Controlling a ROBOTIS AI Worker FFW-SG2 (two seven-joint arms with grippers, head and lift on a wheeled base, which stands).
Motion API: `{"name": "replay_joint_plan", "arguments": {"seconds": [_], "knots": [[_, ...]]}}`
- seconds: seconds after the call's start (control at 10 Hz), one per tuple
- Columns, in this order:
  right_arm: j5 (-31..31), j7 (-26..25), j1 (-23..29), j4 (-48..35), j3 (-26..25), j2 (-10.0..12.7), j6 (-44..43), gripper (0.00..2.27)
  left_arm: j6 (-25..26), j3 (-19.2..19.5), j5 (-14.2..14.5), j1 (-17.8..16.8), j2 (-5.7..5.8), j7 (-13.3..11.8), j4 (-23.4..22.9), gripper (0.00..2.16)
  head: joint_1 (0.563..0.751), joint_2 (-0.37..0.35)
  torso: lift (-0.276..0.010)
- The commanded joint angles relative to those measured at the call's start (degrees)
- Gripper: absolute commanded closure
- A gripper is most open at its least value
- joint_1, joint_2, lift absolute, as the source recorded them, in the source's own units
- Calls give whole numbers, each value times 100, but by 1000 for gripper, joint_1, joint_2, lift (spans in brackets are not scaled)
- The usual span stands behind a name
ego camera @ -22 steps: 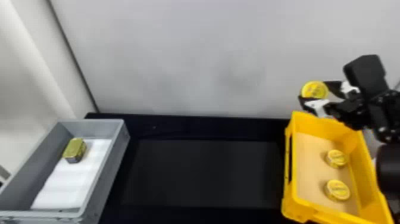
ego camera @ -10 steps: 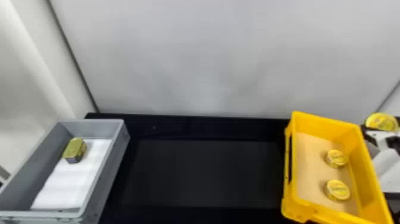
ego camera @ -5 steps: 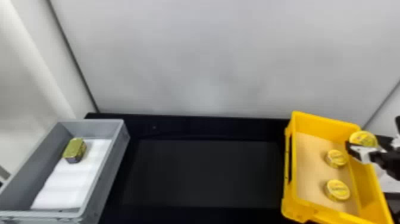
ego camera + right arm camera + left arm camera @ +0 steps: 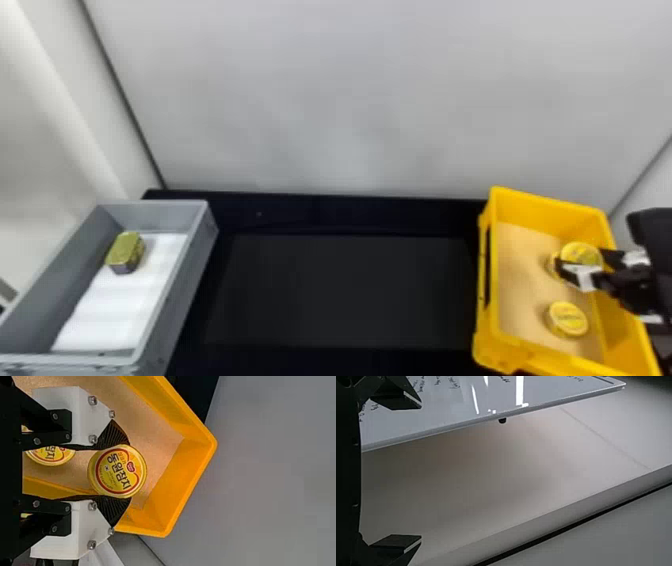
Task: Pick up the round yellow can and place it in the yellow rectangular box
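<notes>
Yellow rectangular box: smooth plastic, faint sheen
Box liner: matt, finely grainy
Round yellow can: glossy lid, metallic-looking rim
Grey box: smooth plastic, fairly matt
Small tin: shiny gold metal
Tabletop: matt black
Finger pads: matt, ribbed
Screws: bright metal
White board: glossy, smooth
</notes>
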Motion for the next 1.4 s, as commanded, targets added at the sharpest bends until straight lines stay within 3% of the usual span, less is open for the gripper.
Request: {"name": "replay_joint_plan", "arguments": {"seconds": [0.0,0.9,1.3], "knots": [[-143,-63,-107,365,161,0,-75,737,-7,-5,-7,-9,-15,0,0,96,694,14,-60],[-249,-81,-151,347,170,-9,-128,197,-7,4,1,-9,-15,0,0,96,694,14,-60],[-249,16,-168,-101,153,-44,-154,186,-7,13,1,0,-15,0,0,96,694,14,-60]]}}
